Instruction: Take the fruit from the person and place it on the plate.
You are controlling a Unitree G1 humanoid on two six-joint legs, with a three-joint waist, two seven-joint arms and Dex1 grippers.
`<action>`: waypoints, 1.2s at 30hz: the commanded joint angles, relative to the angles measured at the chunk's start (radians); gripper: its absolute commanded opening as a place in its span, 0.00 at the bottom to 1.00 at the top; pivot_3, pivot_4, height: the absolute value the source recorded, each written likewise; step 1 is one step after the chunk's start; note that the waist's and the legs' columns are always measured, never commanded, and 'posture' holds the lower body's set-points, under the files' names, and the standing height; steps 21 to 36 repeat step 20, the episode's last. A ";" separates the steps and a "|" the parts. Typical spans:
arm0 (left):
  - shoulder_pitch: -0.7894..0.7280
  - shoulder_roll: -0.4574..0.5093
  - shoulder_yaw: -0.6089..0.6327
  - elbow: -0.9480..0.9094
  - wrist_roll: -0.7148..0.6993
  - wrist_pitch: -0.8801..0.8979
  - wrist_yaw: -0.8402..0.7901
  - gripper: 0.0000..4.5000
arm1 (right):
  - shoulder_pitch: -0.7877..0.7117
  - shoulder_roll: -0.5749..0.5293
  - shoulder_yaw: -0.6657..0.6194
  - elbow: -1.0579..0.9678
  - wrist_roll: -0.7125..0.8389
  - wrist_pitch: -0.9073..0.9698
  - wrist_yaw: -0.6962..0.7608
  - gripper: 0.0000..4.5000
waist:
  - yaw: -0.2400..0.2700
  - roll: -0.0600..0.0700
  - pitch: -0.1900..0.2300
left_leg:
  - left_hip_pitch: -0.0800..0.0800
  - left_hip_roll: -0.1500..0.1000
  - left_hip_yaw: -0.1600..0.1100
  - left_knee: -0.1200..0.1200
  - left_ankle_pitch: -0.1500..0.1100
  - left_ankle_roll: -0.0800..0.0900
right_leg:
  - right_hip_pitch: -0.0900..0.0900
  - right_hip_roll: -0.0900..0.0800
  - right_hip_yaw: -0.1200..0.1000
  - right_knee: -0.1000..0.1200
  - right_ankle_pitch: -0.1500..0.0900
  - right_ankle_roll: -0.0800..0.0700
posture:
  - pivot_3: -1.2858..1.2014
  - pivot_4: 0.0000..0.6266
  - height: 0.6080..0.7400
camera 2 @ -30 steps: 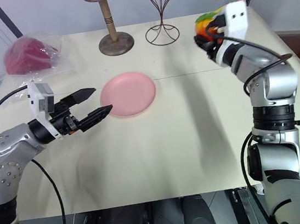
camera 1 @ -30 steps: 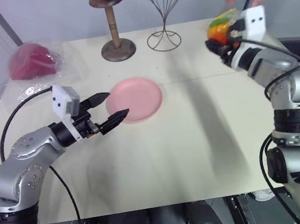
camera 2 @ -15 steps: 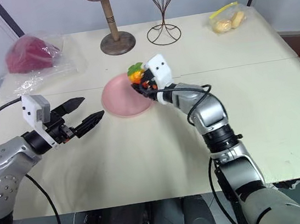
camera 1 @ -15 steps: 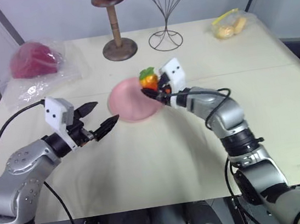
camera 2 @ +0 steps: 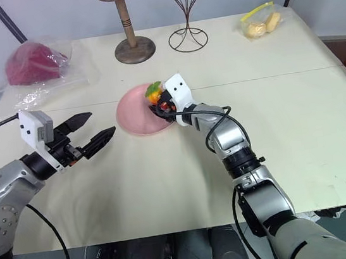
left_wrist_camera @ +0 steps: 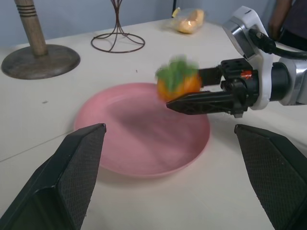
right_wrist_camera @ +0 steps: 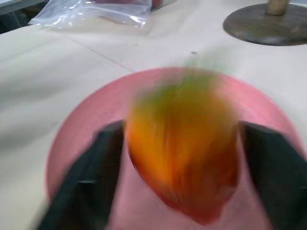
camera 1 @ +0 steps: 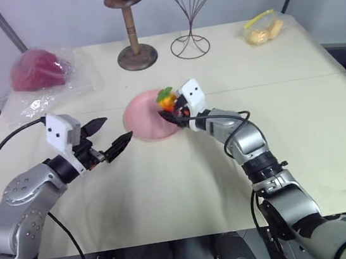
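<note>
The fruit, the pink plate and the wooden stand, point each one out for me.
fruit (left_wrist_camera: 178, 84), left wrist view, orange body.
pink plate (left_wrist_camera: 129, 143), left wrist view, bare middle.
wooden stand (camera 1: 137, 58), left eye view, round base.

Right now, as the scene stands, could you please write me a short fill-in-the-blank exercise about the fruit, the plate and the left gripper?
1. The small red-orange fruit with a green leafy top is over the round, flat ____ plate.
2. The left gripper stands beside the plate with its two black fingers ____ and nothing between them.
3. The clear bag of yellow pieces lies at the far ____ corner of the cream table.

Missing words: pink; open; right
</note>
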 commanded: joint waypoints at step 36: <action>-0.027 -0.071 0.075 0.070 0.126 -0.149 0.087 1.00 | 0.023 -0.254 -0.231 -0.281 0.116 0.131 0.102 0.98 | 0.004 0.000 0.000 | 0.000 0.000 0.000 0.000 0.000 0.000 | 0.000 0.000 0.000 0.000 0.000 0.000 | 0.52 0.24 1.00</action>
